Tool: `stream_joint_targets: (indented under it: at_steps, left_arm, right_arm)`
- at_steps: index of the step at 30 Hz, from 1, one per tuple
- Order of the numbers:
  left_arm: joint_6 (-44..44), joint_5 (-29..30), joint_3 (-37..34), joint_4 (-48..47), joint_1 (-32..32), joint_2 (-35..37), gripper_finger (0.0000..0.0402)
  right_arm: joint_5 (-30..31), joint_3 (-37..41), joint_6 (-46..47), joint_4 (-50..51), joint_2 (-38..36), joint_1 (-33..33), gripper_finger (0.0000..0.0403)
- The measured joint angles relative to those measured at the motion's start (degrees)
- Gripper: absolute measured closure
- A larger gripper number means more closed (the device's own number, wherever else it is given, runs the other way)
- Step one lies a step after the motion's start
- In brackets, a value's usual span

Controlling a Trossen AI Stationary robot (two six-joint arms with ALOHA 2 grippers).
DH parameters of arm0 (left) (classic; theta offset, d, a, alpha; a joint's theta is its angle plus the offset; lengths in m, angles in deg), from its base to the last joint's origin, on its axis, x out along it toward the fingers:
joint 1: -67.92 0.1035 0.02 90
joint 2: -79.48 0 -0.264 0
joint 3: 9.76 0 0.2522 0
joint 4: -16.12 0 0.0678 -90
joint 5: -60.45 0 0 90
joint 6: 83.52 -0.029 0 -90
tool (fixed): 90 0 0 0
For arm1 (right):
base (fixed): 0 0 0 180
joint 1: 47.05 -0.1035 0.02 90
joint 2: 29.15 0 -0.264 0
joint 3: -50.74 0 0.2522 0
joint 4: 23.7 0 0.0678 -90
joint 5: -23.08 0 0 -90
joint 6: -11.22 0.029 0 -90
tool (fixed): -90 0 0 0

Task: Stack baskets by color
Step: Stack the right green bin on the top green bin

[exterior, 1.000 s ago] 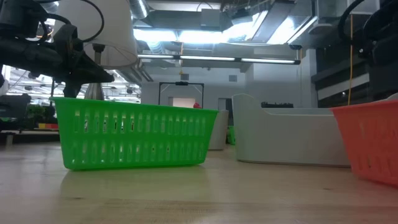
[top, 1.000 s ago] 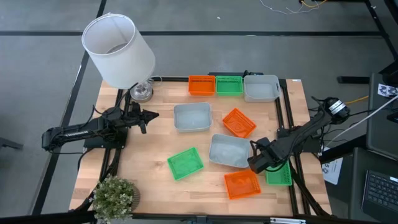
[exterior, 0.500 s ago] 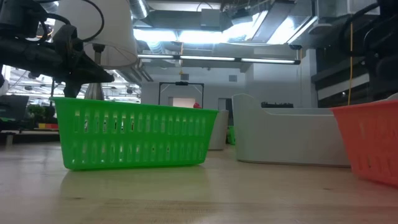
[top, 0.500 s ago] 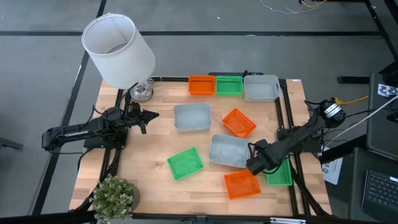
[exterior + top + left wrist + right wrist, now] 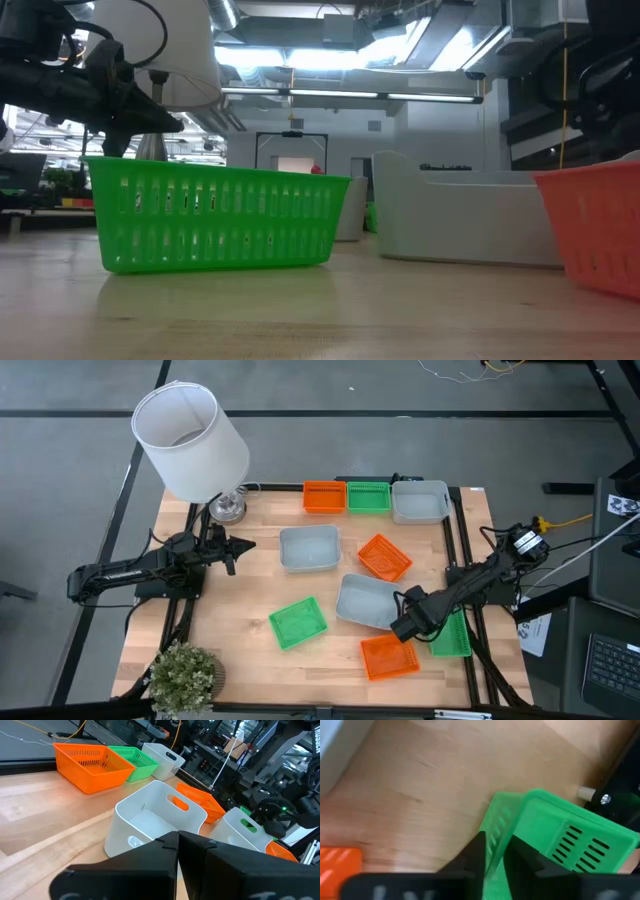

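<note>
You are looking at a job that is barely starting, as I judge it: no basket is sitting inside another yet. Along the far edge of the desk [image 5: 230, 610] an orange basket [image 5: 323, 496], a green basket [image 5: 368, 496] and a grey-white basket [image 5: 419, 501] are standing side by side as the likely bases. Two more grey-white baskets are lying loose, one at mid-desk [image 5: 309, 548] and one nearer the right [image 5: 366, 601], with a tilted orange one [image 5: 384, 557] between them. A green one [image 5: 298, 623] is resting near the front, and another orange one [image 5: 388, 656] sits at the near right. The right gripper [image 5: 494, 854] is working at the last green basket [image 5: 560, 837] by the desk's right edge, its jaws pinching that basket's thin wall. The left gripper [image 5: 236, 544] is waiting at the left near the lamp [image 5: 190, 440], jaws pressed together on nothing. All six loose baskets are still needing stacking.
</note>
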Motion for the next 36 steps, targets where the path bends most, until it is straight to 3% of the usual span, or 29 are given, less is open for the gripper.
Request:
stream_joint_targets:
  at_steps: [3, 10, 15, 21, 24, 33, 36]
  left_arm:
    - [0.0, 0.0, 0.0, 0.0, 0.0, 0.0, 0.0401]
    - [0.0, 0.0, 0.0, 0.0, 0.0, 0.0, 0.0401]
    - [0.0, 0.0, 0.0, 0.0, 0.0, 0.0, 0.0401]
    - [0.0, 0.0, 0.0, 0.0, 0.0, 0.0, 0.0401]
    - [0.0, 0.0, 0.0, 0.0, 0.0, 0.0, 0.0401]
    - [0.0, 0.0, 0.0, 0.0, 0.0, 0.0, 0.0401]
    - [-1.0, 0.4, 0.0, 0.0, 0.0, 0.0, 0.0401]
  right_arm:
    - [1.3, -0.1, 0.0, -0.3, 0.0, 0.0, 0.0390]
    - [6.3, -2.5, -6.2, 0.3, 0.1, 0.4, 0.0396]
    - [11.9, -9.5, -13.6, 7.8, 0.1, 0.3, 0.0398]
    - [19.9, -21.0, -14.3, 22.2, 0.1, 0.3, 0.0399]
    - [28.9, -25.8, -17.2, 24.9, 0.0, 0.3, 0.0399]
    - [74.3, -29.9, -37.0, 19.8, -0.3, 4.0, 0.0399]
    - [82.3, -29.9, -40.7, 19.4, -0.3, 8.3, 0.0399]
